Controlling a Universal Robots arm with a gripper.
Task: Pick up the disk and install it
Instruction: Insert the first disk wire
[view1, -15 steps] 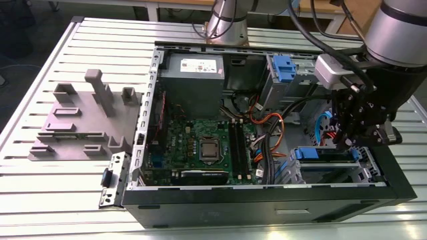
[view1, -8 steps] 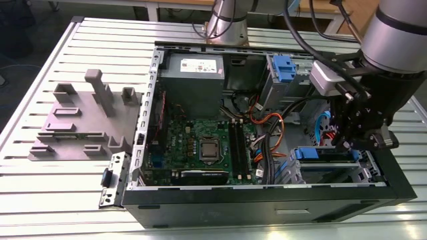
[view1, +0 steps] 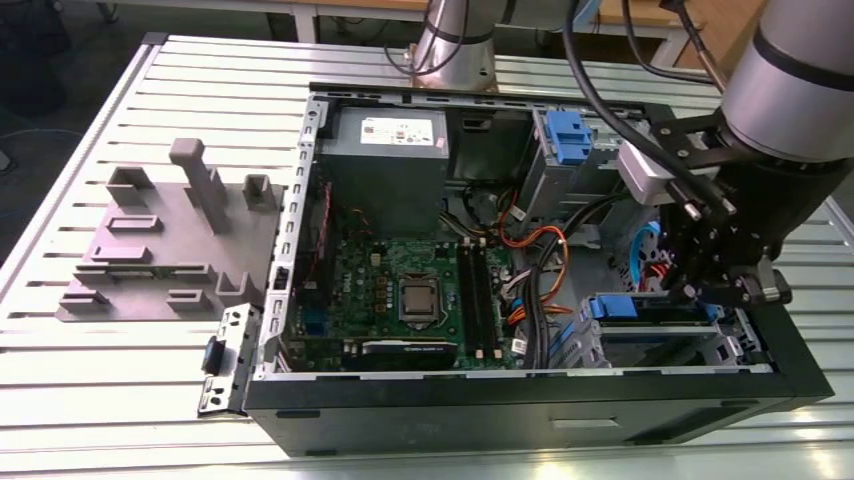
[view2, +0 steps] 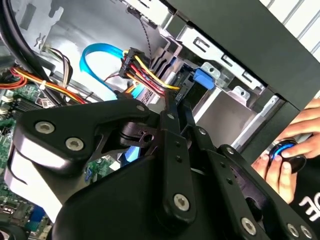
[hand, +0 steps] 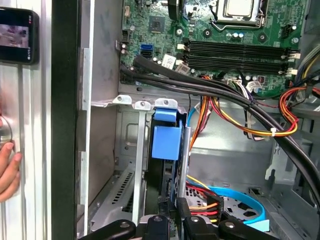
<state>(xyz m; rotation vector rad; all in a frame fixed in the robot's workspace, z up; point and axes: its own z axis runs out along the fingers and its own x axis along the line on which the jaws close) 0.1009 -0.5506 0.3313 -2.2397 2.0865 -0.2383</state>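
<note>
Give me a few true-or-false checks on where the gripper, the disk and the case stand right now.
1. The gripper is down inside the computer case, at the drive bay on the exterior view's right. True.
2. The disk lies on the slatted table outside the case. False: the disk sits with its blue carrier between the drive bay's rails, inside the case, just ahead of the gripper.
3. The case's side is closed. False: it is open, and the motherboard is in plain view.
4. A person's hand shows just outside the case in both wrist views. True.
5. The grey fixture stands to the exterior view's right of the case. False: the grey fixture is on the slatted table to the exterior view's left.
</note>
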